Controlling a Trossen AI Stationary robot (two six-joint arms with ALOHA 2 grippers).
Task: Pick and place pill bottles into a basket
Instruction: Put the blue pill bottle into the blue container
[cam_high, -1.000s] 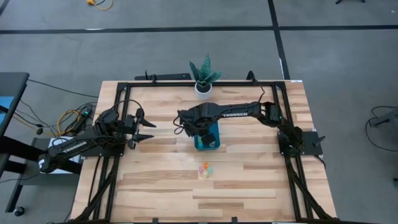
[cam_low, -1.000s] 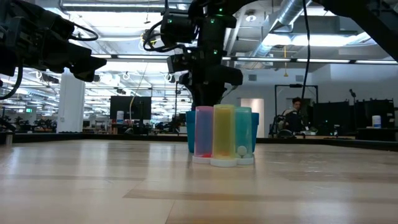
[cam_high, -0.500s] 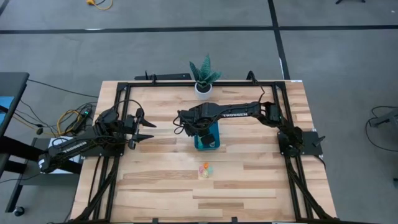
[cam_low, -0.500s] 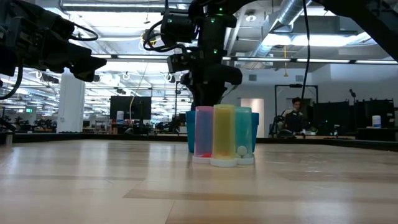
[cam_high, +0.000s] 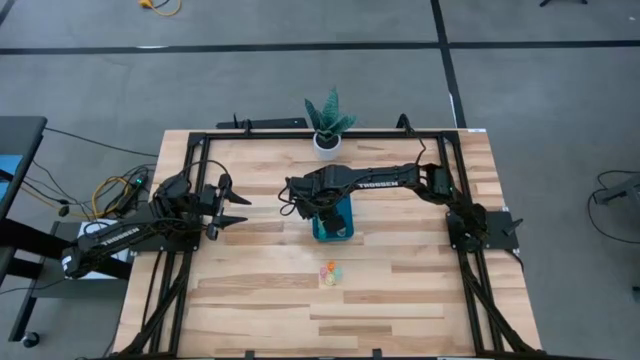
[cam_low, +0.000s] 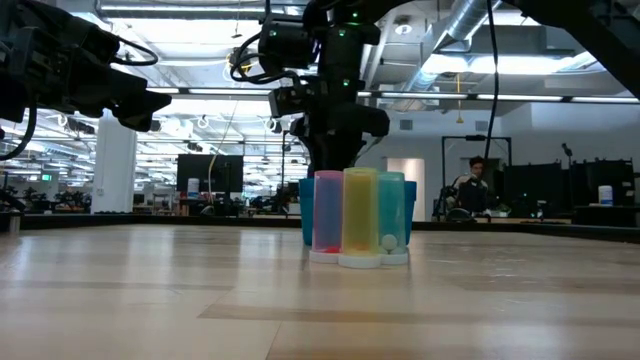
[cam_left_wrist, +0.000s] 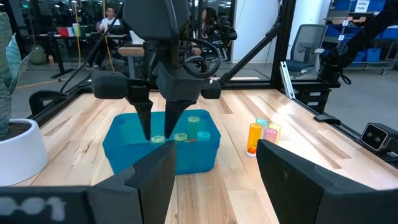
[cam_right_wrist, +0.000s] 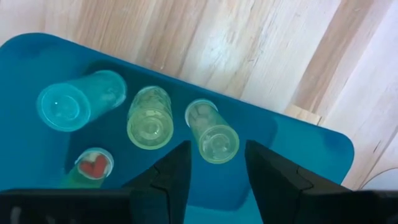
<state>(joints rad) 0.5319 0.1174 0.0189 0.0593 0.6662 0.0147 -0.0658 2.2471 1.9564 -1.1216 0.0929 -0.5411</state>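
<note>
Pill bottles: four stand inside the teal basket (cam_right_wrist: 298, 143) — a teal one (cam_right_wrist: 74, 102), two pale green ones (cam_right_wrist: 149, 118) and (cam_right_wrist: 211, 130), and one with a red-marked cap (cam_right_wrist: 93, 165) partly hidden by the gripper housing

Outside the basket, a cluster on the bare wooden table (cam_high: 400, 300) nearer the front edge; left wrist view shows four there: orange (cam_left_wrist: 254, 138), pink (cam_left_wrist: 271, 132), teal (cam_left_wrist: 262, 124), yellow. Low view shows a pink (cam_low: 328, 212), a yellow (cam_low: 360, 215) and a teal (cam_low: 391, 215) bottle upright, caps down, touching or just beside one another; total in the cluster hard to fix

Basket sits mid-table, in front of one potted plant (cam_high: 327, 122) in a white pot

Right gripper (cam_left_wrist: 163, 118) hangs directly over the basket, fingers parted, tips down near the bottles, nothing held

Left gripper (cam_high: 238, 203) waits over the table's left side, well apart from the basket, fingers spread, empty
</note>
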